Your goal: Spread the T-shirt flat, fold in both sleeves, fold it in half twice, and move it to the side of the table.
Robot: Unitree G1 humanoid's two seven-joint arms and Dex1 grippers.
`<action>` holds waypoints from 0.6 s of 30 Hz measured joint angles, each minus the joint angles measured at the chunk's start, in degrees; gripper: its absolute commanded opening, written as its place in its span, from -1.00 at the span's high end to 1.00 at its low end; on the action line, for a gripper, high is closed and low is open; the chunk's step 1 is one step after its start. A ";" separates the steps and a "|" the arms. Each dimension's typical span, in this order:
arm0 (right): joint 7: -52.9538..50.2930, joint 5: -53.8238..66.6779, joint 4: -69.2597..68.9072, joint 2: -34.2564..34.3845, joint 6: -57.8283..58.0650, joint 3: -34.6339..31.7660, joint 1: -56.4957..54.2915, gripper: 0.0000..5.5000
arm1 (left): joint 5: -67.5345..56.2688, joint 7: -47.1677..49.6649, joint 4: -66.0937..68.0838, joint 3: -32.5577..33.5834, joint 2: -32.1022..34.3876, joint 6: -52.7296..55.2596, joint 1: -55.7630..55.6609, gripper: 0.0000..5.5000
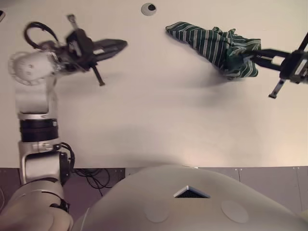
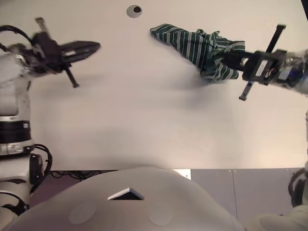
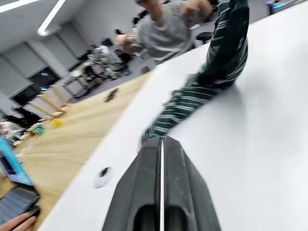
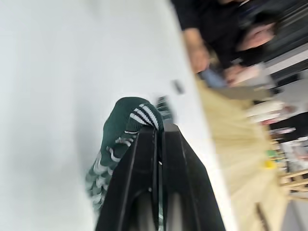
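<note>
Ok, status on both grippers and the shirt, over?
Left gripper shut, empty. Right gripper shut on T-shirt, which is bunched, not yet spread. Round table cap lies apart from it, not in the way.

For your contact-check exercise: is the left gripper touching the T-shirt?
Apart. The left eye view shows bare table between the left gripper and the T-shirt.

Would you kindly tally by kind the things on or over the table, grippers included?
T-shirt: 1
Disc: 1
Grippers, the left gripper and the right gripper: 2
Total: 4
</note>
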 measured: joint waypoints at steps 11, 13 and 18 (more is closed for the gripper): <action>9.71 -7.53 -6.40 -1.98 1.88 6.42 24.34 1.00 | 17.23 10.06 6.33 -16.21 -5.55 -9.77 -6.36 1.00; 10.47 -9.49 -6.14 -1.97 2.21 9.71 23.20 1.00 | 19.78 11.20 12.44 -18.89 -7.73 -13.39 -10.62 1.00; 10.65 -11.60 -5.14 -1.49 2.16 15.81 19.75 1.00 | 29.80 18.75 33.21 -27.10 -17.97 -21.77 -23.23 1.00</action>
